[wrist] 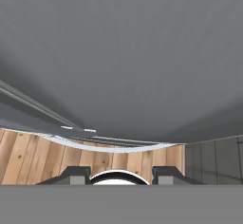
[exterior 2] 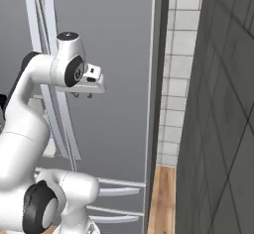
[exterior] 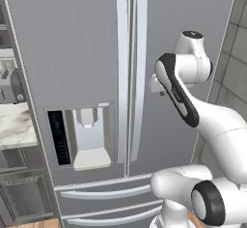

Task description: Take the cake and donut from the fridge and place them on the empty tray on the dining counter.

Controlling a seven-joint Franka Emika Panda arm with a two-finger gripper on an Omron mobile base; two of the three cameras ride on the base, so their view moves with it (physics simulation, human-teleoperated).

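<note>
The fridge [exterior: 82, 53] is standing shut in front of you, both doors closed and the long vertical handles [exterior: 131, 77] meeting at the middle seam; the cake and donut are presumably sitting behind those doors. The gripper [exterior 2: 82, 95] is hanging just in front of the right door, to the right of the handles, pointing down toward the bottom drawers [exterior: 106, 193] and the wooden floor [wrist: 38, 156]. In the hand view its fingertips [wrist: 75, 174] are sitting apart with nothing between them, so it is open. Pointing down like this, you are risking a glancing grab that slips off the handle, or the elbow [exterior: 176, 89] knocking the door.
</note>
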